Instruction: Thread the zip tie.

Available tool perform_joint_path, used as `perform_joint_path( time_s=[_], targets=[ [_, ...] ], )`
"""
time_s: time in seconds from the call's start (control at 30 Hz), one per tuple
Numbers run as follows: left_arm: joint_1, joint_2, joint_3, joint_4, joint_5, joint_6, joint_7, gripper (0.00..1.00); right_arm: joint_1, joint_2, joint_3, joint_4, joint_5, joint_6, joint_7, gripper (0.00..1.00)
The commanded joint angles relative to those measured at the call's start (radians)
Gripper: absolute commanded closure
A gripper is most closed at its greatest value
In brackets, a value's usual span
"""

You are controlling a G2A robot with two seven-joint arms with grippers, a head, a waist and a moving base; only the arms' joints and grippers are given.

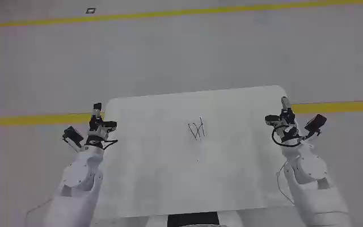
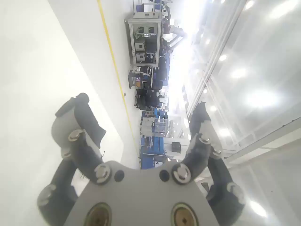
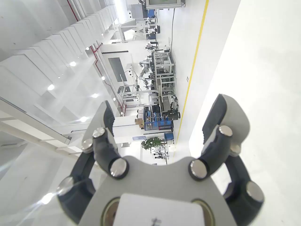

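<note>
Currently, left gripper (image 2: 140,105): standing open, jaws spread wide and gripping nothing. In the top view it is hovering at the middle left of the frame, just beside the table's left edge.
Right gripper (image 3: 163,102): likewise standing open, with nothing lying between its jaws. In the top view it is hovering at the middle right of the frame, at the table's right edge.
Zip tie (image 1: 196,130): lying on the table slightly below and right of the centre of the top-view frame. It is showing as a few thin dark strands crossing one another, too fine to count. It is resting roughly midway between the two grippers and well apart from both.
Table (image 1: 159,181): white with rounded far corners, occupying the centre and lower part of the top-view frame.
Upper floor stripe (image 1: 170,12): yellow, running across the top of the frame.
Lower floor stripe (image 1: 34,120): yellow, passing behind the table at mid height.
</note>
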Motion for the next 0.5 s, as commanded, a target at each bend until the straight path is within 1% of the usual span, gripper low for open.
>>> perform_joint_path(
  time_s=[0.0,0.03,0.07,0.13,0.2,0.23,0.27,0.47],
  targets=[
    [-0.005,0.003,0.009,-0.025,0.038,-0.003,-0.043,0.00,0.000,0.000,0.000,0.000,0.000,0.000,0.000,0.00],
    [-0.005,0.005,0.011,-0.035,0.078,0.002,-0.066,0.00,0.000,0.000,0.000,0.000,0.000,0.000,0.000,0.00],
    [-0.006,0.006,0.015,-0.045,0.106,0.008,-0.073,0.00,0.000,0.000,0.000,0.000,0.000,0.000,0.000,0.00],
    [-0.009,0.006,0.028,-0.064,0.128,0.025,-0.091,0.00,0.000,0.000,0.000,0.000,0.000,0.000,0.000,0.00],
    [-0.015,0.007,0.046,-0.088,0.148,0.052,-0.125,0.00,0.000,0.000,0.000,0.000,0.000,0.000,0.000,0.00],
    [-0.018,0.007,0.057,-0.099,0.154,0.053,-0.152,0.00,0.000,0.000,0.000,0.000,0.000,0.000,0.000,0.00],
    [-0.019,0.007,0.063,-0.102,0.158,0.048,-0.167,0.00,0.000,0.000,0.000,0.000,0.000,0.000,0.000,0.00],
    [-0.019,0.007,0.063,-0.102,0.158,0.048,-0.167,0.00,0.000,0.000,0.000,0.000,0.000,0.000,0.000,0.00]
  ],
)
